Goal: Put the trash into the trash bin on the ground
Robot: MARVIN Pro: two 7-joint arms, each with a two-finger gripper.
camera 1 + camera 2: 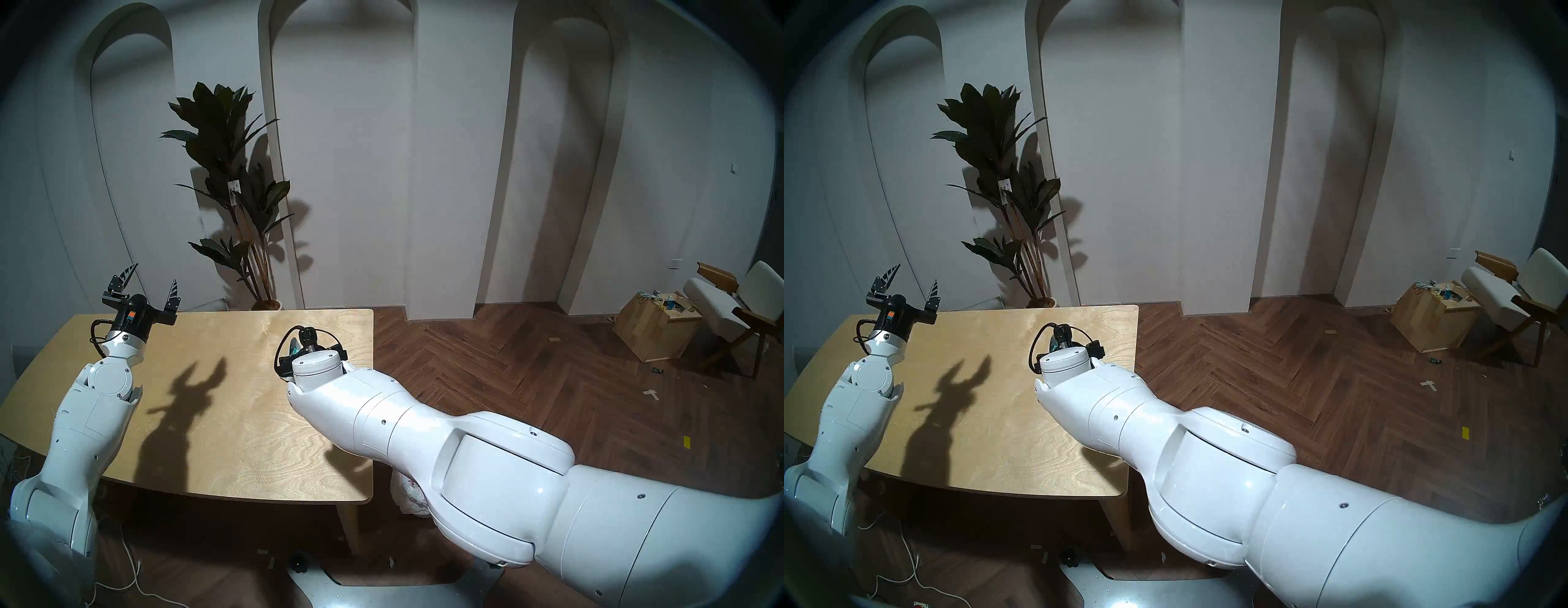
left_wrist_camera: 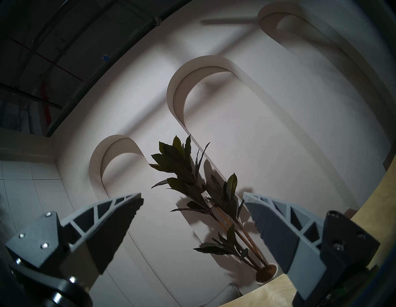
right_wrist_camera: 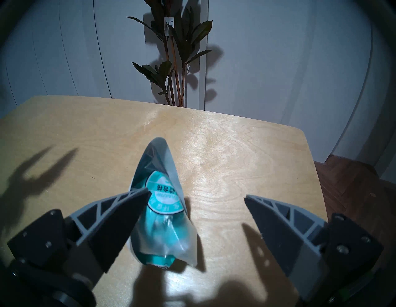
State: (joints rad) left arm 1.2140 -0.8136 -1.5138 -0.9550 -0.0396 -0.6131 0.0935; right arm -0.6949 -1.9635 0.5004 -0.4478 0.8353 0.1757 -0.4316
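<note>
A crumpled wrapper with teal print (image 3: 162,205) stands on the wooden table (image 3: 235,150). It sits between the fingers of my right gripper (image 3: 197,195), close against the finger on the view's left. That gripper is open and grips nothing. In the head view my right wrist (image 1: 316,361) hides its fingers, and only a teal sliver of the wrapper (image 1: 294,349) shows. My left gripper (image 1: 154,274) is raised above the table's far left corner, open and empty (image 2: 192,195). The trash bin's white, red-printed bag (image 1: 409,494) peeks out under my right arm, on the floor by the table's right front corner.
A potted plant (image 1: 237,178) stands behind the table against the arched wall. At the far right, a wooden cube box (image 1: 655,329) full of clutter sits on the floor beside a chair (image 1: 729,310). Tape strips (image 1: 778,395) and a yellow bit (image 1: 686,441) lie on the floor.
</note>
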